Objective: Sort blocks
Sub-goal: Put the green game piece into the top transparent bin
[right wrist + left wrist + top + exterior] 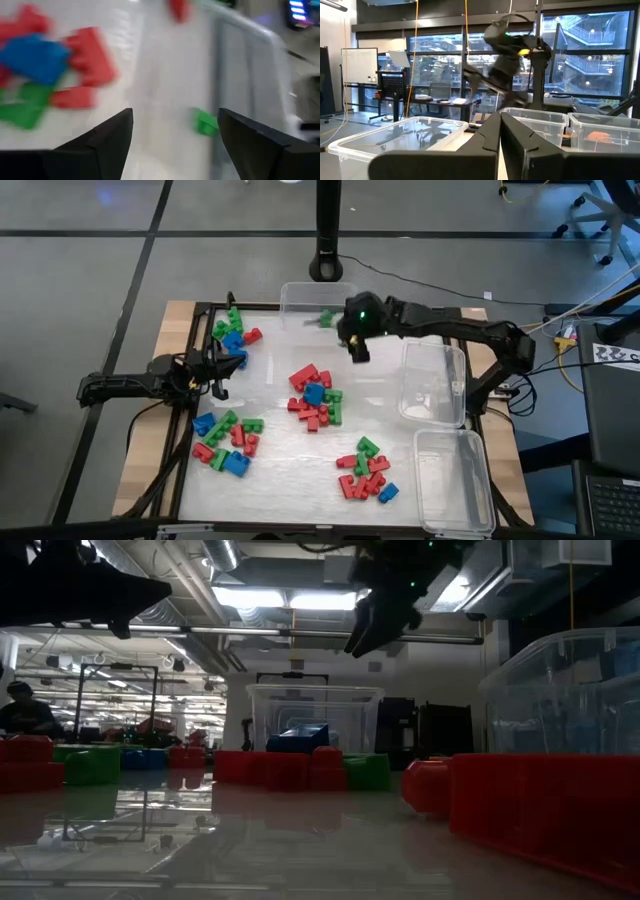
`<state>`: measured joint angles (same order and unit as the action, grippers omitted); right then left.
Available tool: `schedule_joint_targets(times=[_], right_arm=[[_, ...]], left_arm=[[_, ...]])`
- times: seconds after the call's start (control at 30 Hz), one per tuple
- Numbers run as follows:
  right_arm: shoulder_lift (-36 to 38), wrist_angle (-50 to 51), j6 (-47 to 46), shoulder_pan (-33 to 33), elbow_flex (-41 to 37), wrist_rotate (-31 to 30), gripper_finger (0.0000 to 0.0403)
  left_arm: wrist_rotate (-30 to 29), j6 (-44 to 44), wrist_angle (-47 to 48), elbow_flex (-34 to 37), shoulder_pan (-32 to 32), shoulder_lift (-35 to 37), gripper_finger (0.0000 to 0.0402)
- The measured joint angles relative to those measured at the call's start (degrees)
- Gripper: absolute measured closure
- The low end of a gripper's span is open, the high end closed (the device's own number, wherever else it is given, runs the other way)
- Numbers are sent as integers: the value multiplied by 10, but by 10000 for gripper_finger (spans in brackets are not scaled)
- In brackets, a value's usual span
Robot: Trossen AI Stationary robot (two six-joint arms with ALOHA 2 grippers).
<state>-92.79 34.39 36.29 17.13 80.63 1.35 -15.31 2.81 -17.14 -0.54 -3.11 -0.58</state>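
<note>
Right gripper (356, 348) high over the far tub (300, 298), jaws parted and empty; a green block (326, 319) sits right at that tub's near wall.

You may be watching a release gone short: I judge the green block could lie outside the tub, though the overhead view is too poor to say which side of the wall it's on. Left gripper (218, 370) waits at the desk's (280, 480) left edge, jaws shut on nothing. Counts: three clear tubs, the two others (433, 383) (455, 480) along the right side. The blocks lie in four clusters on the desk: far left (233, 333), centre (315, 396), near left (226, 442), near right (365, 474). Roughly three dozen blocks remain, too overlapped to tally by colour.
</note>
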Motion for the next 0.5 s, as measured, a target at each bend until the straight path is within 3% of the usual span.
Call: schedule_joint_targets(times=[0.23, 0.5], right_arm=[[-27, 12, -21, -86, -32, 13, 112], [-78, -3, -128, -120, -68, 12, 111]], left_arm=[[0, 0, 1, 0, 0, 0, 400], [-1, -2, 0, 0, 0, 0, 400]])
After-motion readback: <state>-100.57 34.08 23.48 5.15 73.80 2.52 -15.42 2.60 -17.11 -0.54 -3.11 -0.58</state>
